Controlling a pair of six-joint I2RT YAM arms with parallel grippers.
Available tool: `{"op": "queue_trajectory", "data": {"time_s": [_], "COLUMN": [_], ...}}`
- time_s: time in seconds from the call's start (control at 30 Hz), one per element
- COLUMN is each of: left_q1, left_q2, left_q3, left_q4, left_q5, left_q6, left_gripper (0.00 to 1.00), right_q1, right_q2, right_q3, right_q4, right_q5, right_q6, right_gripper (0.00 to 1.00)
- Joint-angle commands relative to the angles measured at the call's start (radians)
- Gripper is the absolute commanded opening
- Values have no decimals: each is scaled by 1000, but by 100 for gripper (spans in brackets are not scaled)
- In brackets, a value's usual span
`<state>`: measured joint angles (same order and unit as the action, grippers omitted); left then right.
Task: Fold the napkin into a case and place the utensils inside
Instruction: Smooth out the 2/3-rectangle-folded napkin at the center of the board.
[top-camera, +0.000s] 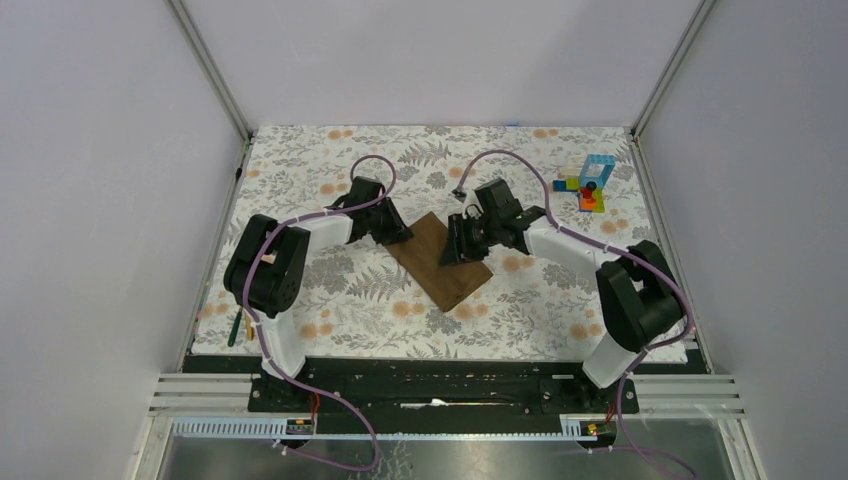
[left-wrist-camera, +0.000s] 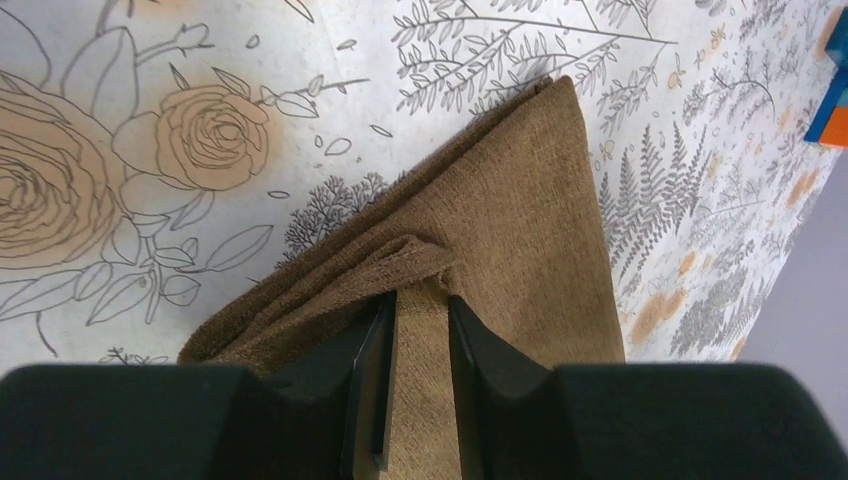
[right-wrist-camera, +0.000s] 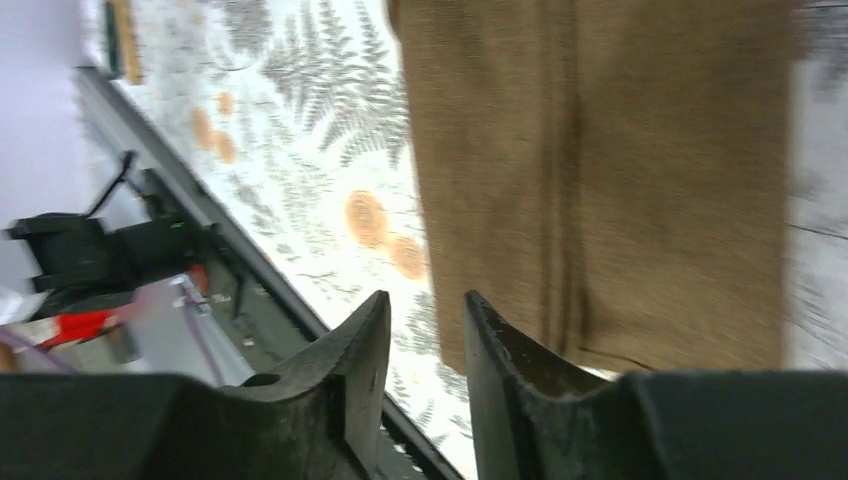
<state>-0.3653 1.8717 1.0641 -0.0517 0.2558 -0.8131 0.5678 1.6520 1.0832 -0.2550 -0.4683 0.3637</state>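
Note:
The brown napkin (top-camera: 440, 265) lies folded into a broad rectangle in the middle of the floral covering. My left gripper (top-camera: 398, 232) is at its far left corner. In the left wrist view the left gripper (left-wrist-camera: 420, 300) stands open, low over the napkin (left-wrist-camera: 500, 200), with a raised fold of cloth at its fingertips. My right gripper (top-camera: 455, 250) is over the napkin's right side. In the right wrist view the right gripper (right-wrist-camera: 425, 297) is open and empty, just off the edge of the napkin (right-wrist-camera: 600, 150). The utensils (top-camera: 237, 325) lie at the covering's left edge, also seen as utensils (right-wrist-camera: 122, 35).
A small stack of colourful toy blocks (top-camera: 590, 183) stands at the back right, its corner showing as blocks (left-wrist-camera: 830, 105). The floral covering (top-camera: 350, 300) ends at a black rail (top-camera: 440, 385) in front. Grey walls and metal posts close in the sides and back.

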Motion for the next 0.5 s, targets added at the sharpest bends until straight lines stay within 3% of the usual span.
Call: {"op": "queue_trajectory", "data": {"time_s": [0.0, 0.17, 0.33, 0.47], "left_q1": [6, 33, 55, 57], "left_q2": [-75, -93, -11, 13], "left_q3": [39, 37, 27, 2], "left_q4": [-2, 1, 99, 151], "left_q5": [80, 130, 265, 265], "left_q6": [4, 1, -39, -57], "left_gripper": [32, 47, 19, 12], "right_q1": [30, 31, 31, 30], "right_q2": [67, 97, 91, 86], "right_q3": [-48, -101, -134, -146], "right_q4": [194, 288, 311, 314], "right_q5": [-234, -266, -268, -269], "right_q6": [137, 167, 173, 177], "right_gripper": [34, 18, 13, 11]}}
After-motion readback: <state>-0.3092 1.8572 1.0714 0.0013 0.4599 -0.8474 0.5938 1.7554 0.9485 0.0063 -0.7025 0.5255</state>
